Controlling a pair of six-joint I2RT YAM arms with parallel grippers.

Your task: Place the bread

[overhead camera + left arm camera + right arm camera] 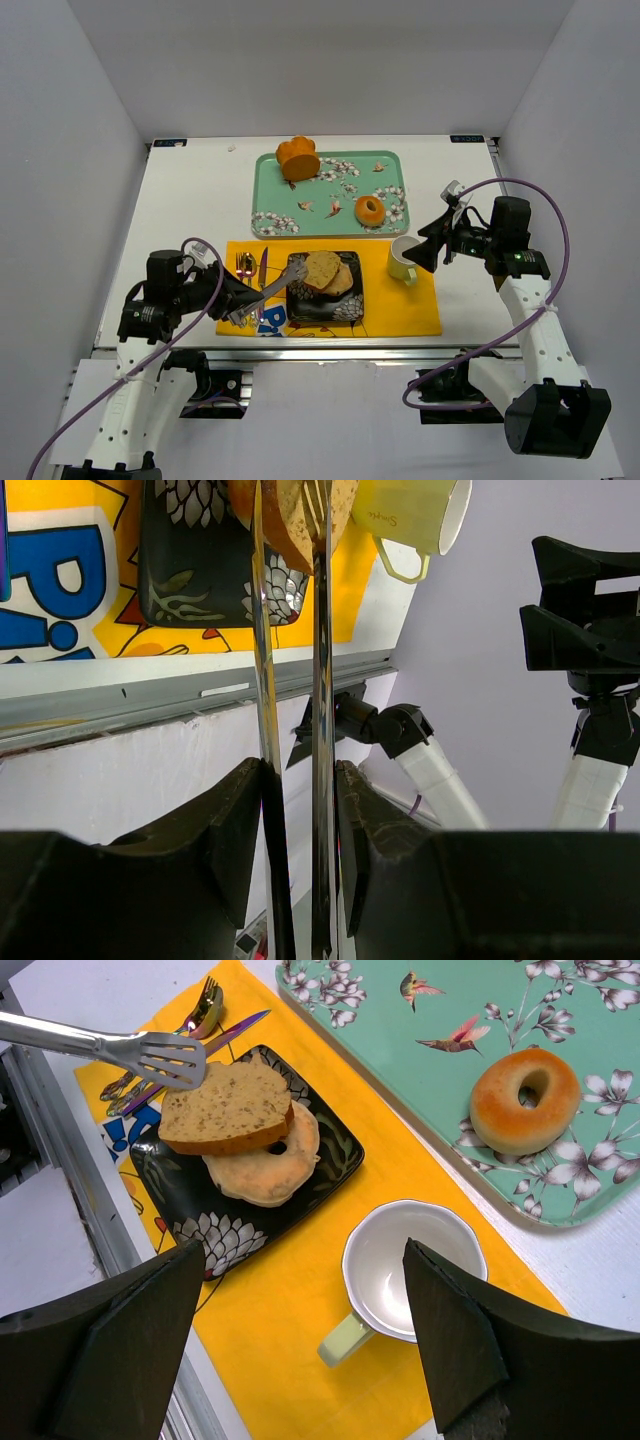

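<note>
Bread (pixel 228 1108) lies flat atop bagel (pixel 270 1165) on black plate (pixel 215 1232), ahead of left jaws (pixel 300 780), at tips of tongs (pixel 150 1055); placing looks done, only tongs withdrawal left. Left jaws clenched on both tongs arms; right jaws (pixel 305 1250) spread wide, empty, cup (pixel 410 1265) beneath them. Right wrist view shows tines at bread edge, contact unclear; left wrist view hides that, shows grip on tongs instead.

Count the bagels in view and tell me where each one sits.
2. One bagel lies on the teal floral tray; the other bagel lies on the black plate, under the bread slice. No others show.
</note>
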